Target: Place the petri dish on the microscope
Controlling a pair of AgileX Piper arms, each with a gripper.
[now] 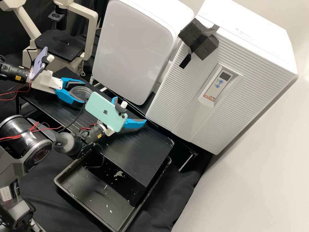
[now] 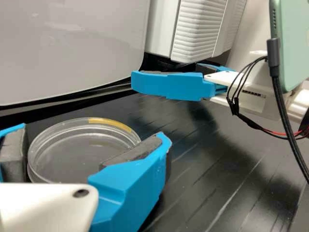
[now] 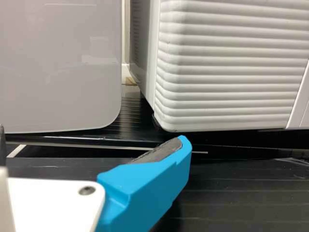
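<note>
Evidently, the left gripper [image 1: 84, 92] has its fingers clamped on opposite sides of the petri dish [image 2: 72, 157] between them, probably keeping it level for the microscope [image 1: 60, 45]; the right gripper's fingers [image 1: 135, 123] stand apart.

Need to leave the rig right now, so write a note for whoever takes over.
Left gripper: shut on the dish, pads at opposite sides of its rim.
Right gripper: open, nothing between its fingers, over the bench.
Done: dish gripped.
Left: bring it to the microscope, set it on the stage, release.
Can't tell whether the dish is lifted.
</note>
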